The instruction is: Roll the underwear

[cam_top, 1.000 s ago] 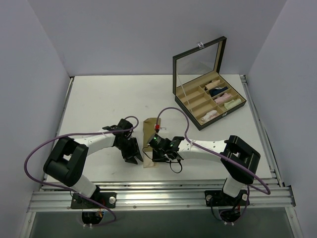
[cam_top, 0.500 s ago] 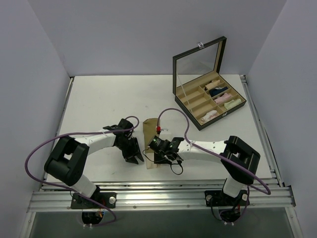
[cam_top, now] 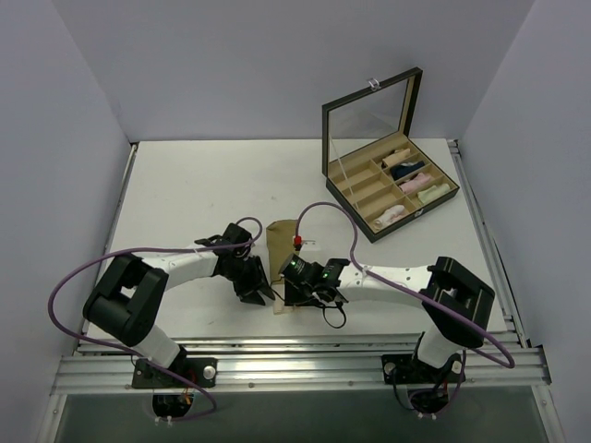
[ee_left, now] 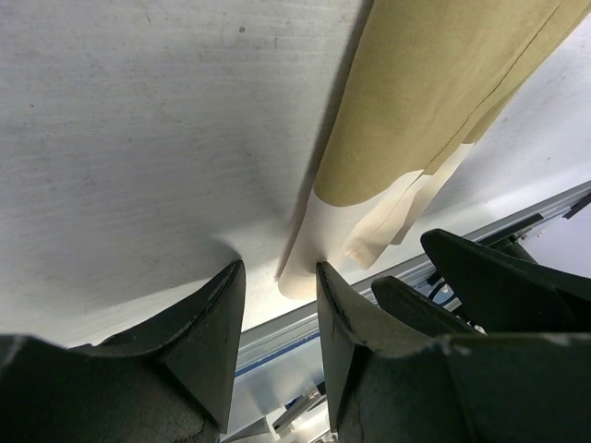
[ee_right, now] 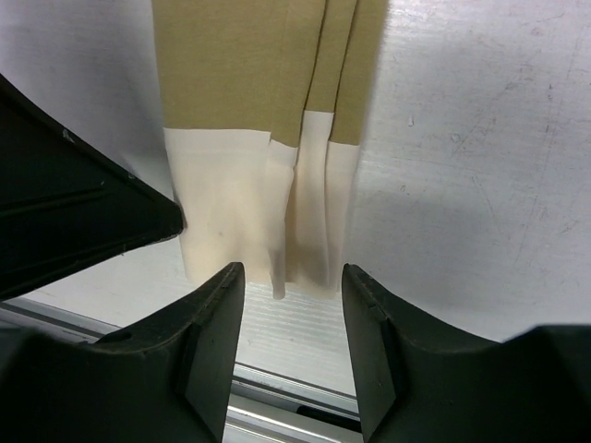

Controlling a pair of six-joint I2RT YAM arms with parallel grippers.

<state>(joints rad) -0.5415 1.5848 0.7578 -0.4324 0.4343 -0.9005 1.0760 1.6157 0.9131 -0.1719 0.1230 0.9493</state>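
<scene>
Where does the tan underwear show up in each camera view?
Top external: tan underwear, near centre of the table.
Left wrist: diagonal through the upper right.
Right wrist: top centre, running downward.
Shared landmark: its paler band, nearest the metal rail.

Tan briefs [cam_top: 279,233] lie flat on the table [cam_top: 185,185], folded lengthwise into a narrow layered strip, their paler cream band [ee_right: 231,221] at the near edge, while a white-and-pink pair [cam_top: 390,214] sits rolled in a box [cam_top: 416,214] compartment.

Left pincer [cam_top: 262,292] and right pincer [cam_top: 292,296] flank the tan underwear [cam_top: 280,233].
</scene>
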